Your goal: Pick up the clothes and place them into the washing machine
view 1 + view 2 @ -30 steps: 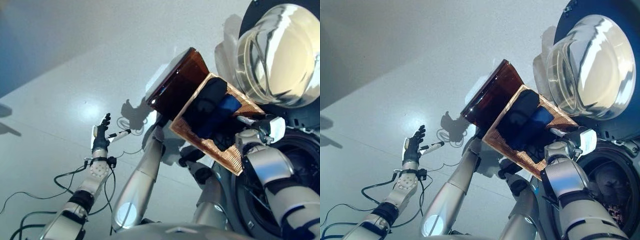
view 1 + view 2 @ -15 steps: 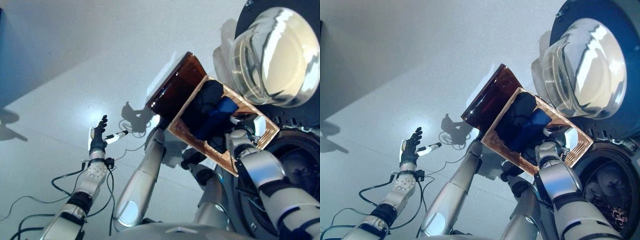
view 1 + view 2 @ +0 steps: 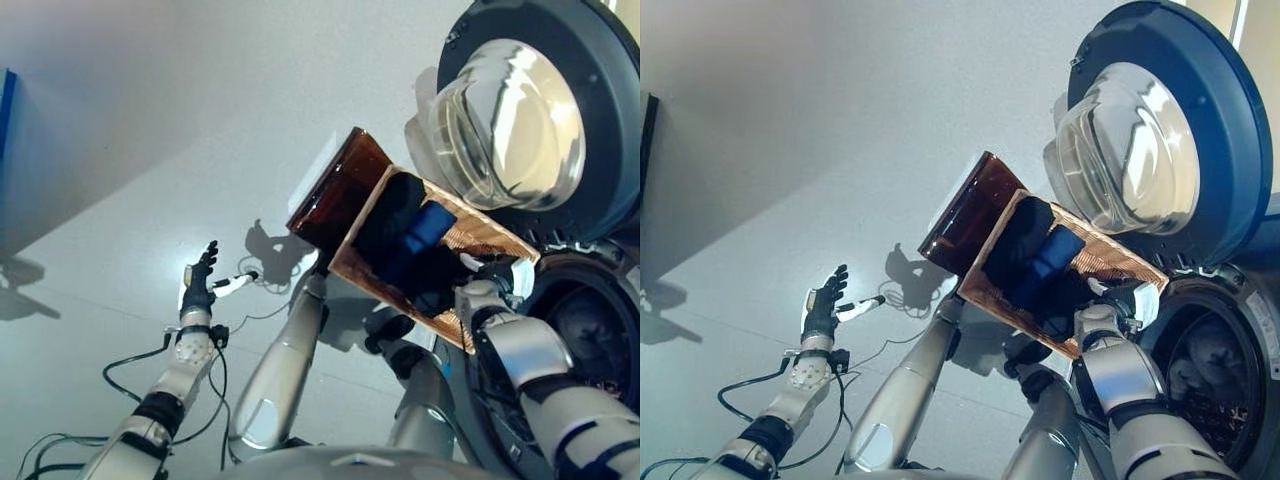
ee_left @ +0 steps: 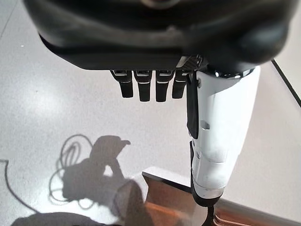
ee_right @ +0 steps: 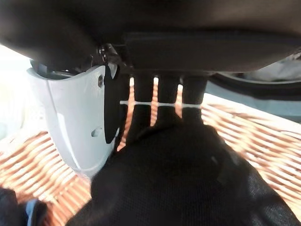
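Observation:
A woven brown basket (image 3: 478, 236) stands raised above the floor, holding black clothes (image 3: 392, 212) and a blue garment (image 3: 426, 227). My right hand (image 3: 492, 276) is at the basket's near rim, against the black cloth (image 5: 178, 183), which covers its front part in the right wrist view; its white-covered thumb (image 5: 75, 122) stands beside the cloth. The washing machine's round door (image 3: 510, 120) hangs open above the dark drum opening (image 3: 590, 335) at the right. My left hand (image 3: 198, 286) is open over the bare floor, well left of the basket, with nothing in it.
A dark brown piece of furniture beside the basket faces the open floor on the left; its corner (image 4: 164, 193) shows in the left wrist view. A blue panel (image 3: 5, 100) stands at the far left edge. Pale cloth shows inside the drum (image 3: 1210, 360).
The whole view has shifted, so more of the door and drum shows. My right hand has stayed at the basket's rim by the black cloth. The left hand remains open.

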Controlling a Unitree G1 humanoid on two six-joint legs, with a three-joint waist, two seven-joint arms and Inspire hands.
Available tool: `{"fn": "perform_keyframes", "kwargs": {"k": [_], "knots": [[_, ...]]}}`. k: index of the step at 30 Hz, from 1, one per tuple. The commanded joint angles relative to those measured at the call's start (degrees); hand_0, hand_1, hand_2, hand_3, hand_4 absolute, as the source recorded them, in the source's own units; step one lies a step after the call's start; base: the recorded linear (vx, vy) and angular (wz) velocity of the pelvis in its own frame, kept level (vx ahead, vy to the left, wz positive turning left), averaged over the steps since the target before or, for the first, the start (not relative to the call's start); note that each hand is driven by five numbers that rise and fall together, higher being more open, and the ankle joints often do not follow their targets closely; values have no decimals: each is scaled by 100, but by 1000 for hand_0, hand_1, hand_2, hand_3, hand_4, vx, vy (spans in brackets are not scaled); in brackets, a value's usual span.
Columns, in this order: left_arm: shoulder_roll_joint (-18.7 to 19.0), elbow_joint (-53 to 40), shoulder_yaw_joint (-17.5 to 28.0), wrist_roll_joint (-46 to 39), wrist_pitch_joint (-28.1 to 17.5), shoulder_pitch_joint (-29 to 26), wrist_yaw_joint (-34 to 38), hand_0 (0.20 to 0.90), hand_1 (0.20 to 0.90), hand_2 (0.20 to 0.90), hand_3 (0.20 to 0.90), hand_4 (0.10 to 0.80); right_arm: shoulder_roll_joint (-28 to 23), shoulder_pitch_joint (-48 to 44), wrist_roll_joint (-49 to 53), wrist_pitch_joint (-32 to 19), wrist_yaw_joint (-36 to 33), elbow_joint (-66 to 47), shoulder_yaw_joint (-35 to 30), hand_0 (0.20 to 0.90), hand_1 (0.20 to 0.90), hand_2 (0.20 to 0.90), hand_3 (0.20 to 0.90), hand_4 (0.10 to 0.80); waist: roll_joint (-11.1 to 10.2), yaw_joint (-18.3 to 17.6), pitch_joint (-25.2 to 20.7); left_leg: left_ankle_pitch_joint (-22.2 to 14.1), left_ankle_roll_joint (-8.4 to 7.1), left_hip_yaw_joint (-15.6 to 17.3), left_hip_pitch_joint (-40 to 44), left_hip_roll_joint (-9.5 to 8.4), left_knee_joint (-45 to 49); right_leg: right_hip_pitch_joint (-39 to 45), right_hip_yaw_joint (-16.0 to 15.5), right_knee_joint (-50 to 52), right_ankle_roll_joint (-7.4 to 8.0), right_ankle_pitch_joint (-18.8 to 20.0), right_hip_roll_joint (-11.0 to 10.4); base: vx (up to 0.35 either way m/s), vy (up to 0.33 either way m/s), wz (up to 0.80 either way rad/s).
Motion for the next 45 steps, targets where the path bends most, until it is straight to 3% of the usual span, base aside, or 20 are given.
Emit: {"fn": "perform_keyframes", "kwargs": {"k": [1,10,18,21,22,23,24,29,38,45], "knots": [[-60,261,155,116,-116,384,108,900,900,900,900,800,-691,285,27,9,-350,202,4,200,200,200,200,300,176,-48,-330,-426,-148,87,-26,-266,-158,511,-76,-994,48,434,348,41,4,2],[-204,799,290,78,-32,450,-17,900,900,900,900,800,-670,931,160,-91,-286,101,-350,200,200,200,200,300,84,-200,-586,-488,-115,257,378,-189,-258,924,79,-1323,88,554,398,37,17,-10],[-180,666,278,-44,9,489,-269,900,900,900,900,800,-1124,1013,418,-205,33,-31,-593,200,200,200,200,300,3,-368,-842,-496,-152,340,958,-191,-494,1584,196,-1927,136,765,490,33,4,-15],[-194,555,295,-61,28,536,-357,900,900,900,900,800,-1028,1131,451,-202,149,-29,-618,200,200,200,200,300,27,-430,-869,-483,-146,367,1144,-197,-577,1763,255,-2073,167,830,503,9,18,-15],[-198,535,305,-78,25,561,-382,900,900,900,900,800,-1006,1130,457,-198,191,-36,-608,282,282,282,282,359,49,-435,-863,-474,-145,380,1170,-199,-582,1790,273,-2102,169,847,498,-18,33,-16],[-196,515,323,-102,39,572,-425,900,900,900,900,800,-978,1125,462,-191,247,-40,-582,510,510,510,510,522,73,-431,-851,-471,-139,385,1178,-201,-574,1799,276,-2115,166,852,495,-41,25,-18],[-188,500,361,-118,55,566,-456,900,900,900,900,800,-962,1119,501,-182,349,-42,-576,900,900,900,900,800,85,-432,-843,-458,-135,393,1166,-198,-568,1797,284,-2122,162,851,495,-52,15,-19],[-193,589,420,-252,20,516,-464,900,900,900,900,800,-826,1033,510,-278,358,-72,-421,900,900,900,900,800,95,-492,-798,-434,-126,369,997,-200,-467,1571,316,-1971,113,814,482,-48,8,-4],[-151,840,407,-433,-52,414,-367,900,900,900,900,800,-355,826,623,-391,295,-66,-36,900,900,900,900,800,-102,-451,-494,-372,-173,268,632,-179,-360,1202,235,-1733,44,743,519,-35,-16,6],[6,709,598,-403,-200,266,-86,900,900,900,900,800,75,1320,810,-714,496,-363,293,900,900,900,900,800,-443,-581,-177,-455,-206,260,169,-75,18,763,241,-1360,-30,643,587,-13,-29,12]]}}
